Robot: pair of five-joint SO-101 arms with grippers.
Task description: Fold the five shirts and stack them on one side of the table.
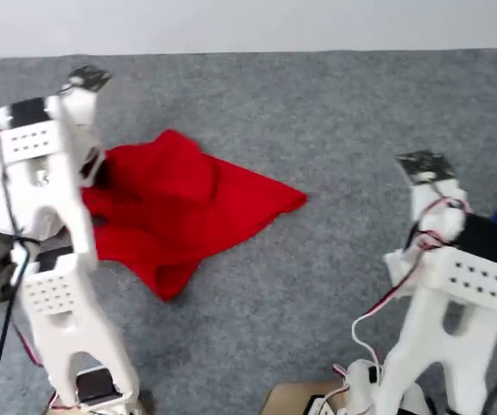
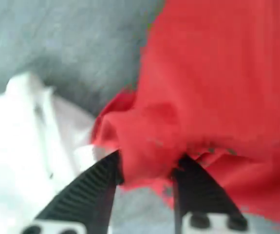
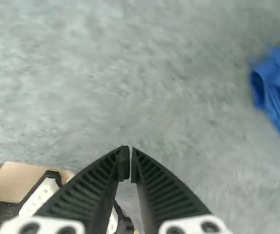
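The red shirt (image 1: 187,207) lay crumpled on the grey table (image 1: 343,112), left of centre.
The left gripper (image 2: 149,163) hung open over its bunched edge, just beside a white cloth (image 2: 23,146). The right gripper (image 3: 129,153) hung pressed together above the table, near a blue shirt (image 3: 276,92).

High overhead; wrists close, downward; red shirt (image 1: 187,207) shared by high and left wrist only.
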